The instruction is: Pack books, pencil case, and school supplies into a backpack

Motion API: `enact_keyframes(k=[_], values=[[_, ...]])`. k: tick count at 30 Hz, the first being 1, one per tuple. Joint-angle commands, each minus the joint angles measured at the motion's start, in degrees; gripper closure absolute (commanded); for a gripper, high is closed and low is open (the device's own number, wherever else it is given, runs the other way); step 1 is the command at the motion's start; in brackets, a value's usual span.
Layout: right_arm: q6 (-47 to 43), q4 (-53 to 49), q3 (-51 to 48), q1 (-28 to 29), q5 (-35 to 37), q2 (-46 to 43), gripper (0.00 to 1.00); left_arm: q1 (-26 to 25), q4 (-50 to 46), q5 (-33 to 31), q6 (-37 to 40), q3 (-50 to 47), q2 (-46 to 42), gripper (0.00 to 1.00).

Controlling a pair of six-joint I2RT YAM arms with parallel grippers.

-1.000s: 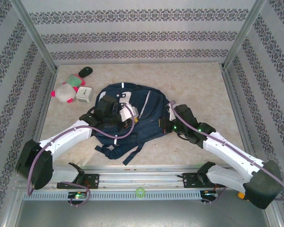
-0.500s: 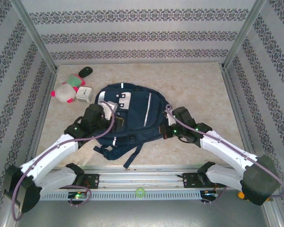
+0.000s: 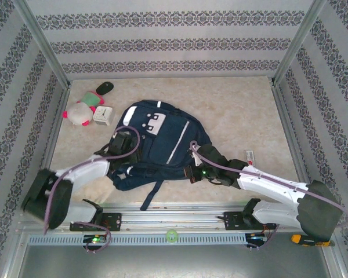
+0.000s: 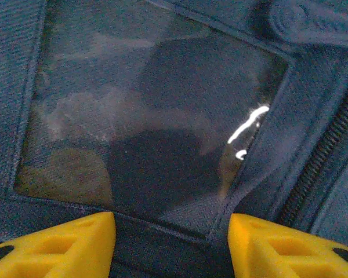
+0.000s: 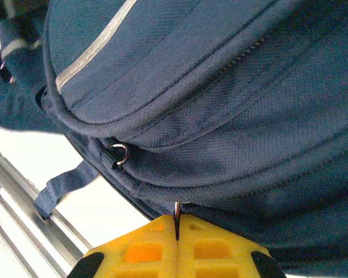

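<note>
The dark navy backpack lies flat in the middle of the table, white patches towards the far end. My left gripper rests over its left side, open, the yellow fingertips apart above a clear window pocket with only fabric between them. My right gripper sits at the backpack's near right edge, shut on a metal zipper pull that sticks up between the fingers. The books, the pencil case and the school supplies are hidden.
A pink-and-white plush toy, a white square clock and a dark oval object lie at the far left. A small white item lies right of the backpack. The metal rail runs along the near edge.
My left gripper opened and drew back from the top of the backpack to its left side. My right gripper moved down and towards the near edge, staying shut. The backpack settled flatter.
</note>
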Motion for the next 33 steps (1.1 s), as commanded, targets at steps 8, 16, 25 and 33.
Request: enact_keyframes(k=[8, 16, 25, 33], values=[[6.3, 3.9, -0.2, -0.2, 5.2, 2.7, 1.00, 0.5, 16.0, 13.5, 15.5, 10.1, 5.1, 0.38], [3.4, 2.5, 2.0, -1.9, 1.5, 2.6, 1.00, -7.2, 19.4, 34.8, 61.1, 0.5, -7.7, 0.28], [3.7, 2.0, 3.8, -3.1, -0.4, -0.4, 1.00, -13.5, 17.2, 34.1, 69.4, 4.5, -1.3, 0.17], [3.5, 2.1, 4.1, -4.9, -2.4, -1.7, 1.00, -16.3, 18.9, 35.1, 72.2, 7.1, 5.6, 0.14]])
